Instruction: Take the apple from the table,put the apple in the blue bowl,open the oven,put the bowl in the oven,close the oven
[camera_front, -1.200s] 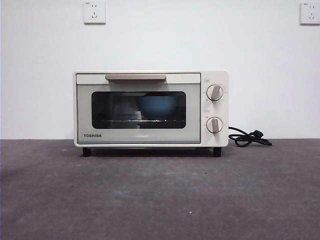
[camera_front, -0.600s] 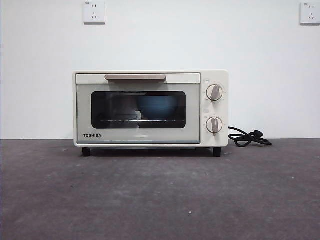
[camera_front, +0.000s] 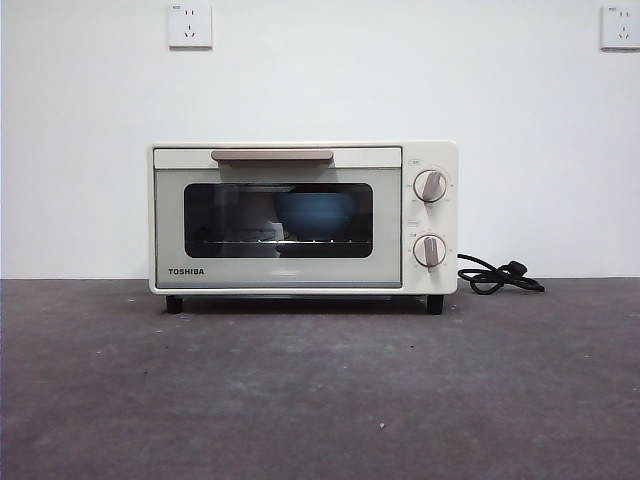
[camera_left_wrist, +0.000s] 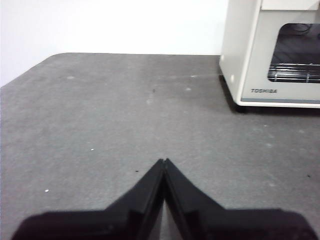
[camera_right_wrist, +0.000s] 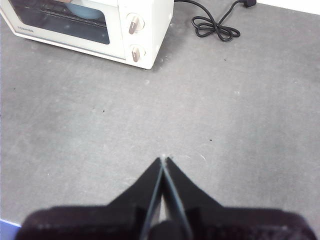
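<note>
The cream-white oven (camera_front: 303, 218) stands on the table (camera_front: 320, 390) with its dark glass door closed, tan handle up. Behind the glass sits the blue bowl (camera_front: 315, 213) on the rack; the right wrist view catches its rim (camera_right_wrist: 85, 10) too. The apple is hidden from every view. My left gripper (camera_left_wrist: 164, 161) is shut over bare table, well short of the oven's corner (camera_left_wrist: 272, 52). My right gripper (camera_right_wrist: 163, 159) is shut too, back from the oven's knob side (camera_right_wrist: 137, 35). Neither arm shows in the front view.
A coiled black cord (camera_front: 498, 275) with its plug lies on the table to the right of the oven, seen also as the cord (camera_right_wrist: 215, 27) in the right wrist view. A white wall with two sockets stands behind.
The oven has not moved in the front view. My left gripper has moved lower and turned.
</note>
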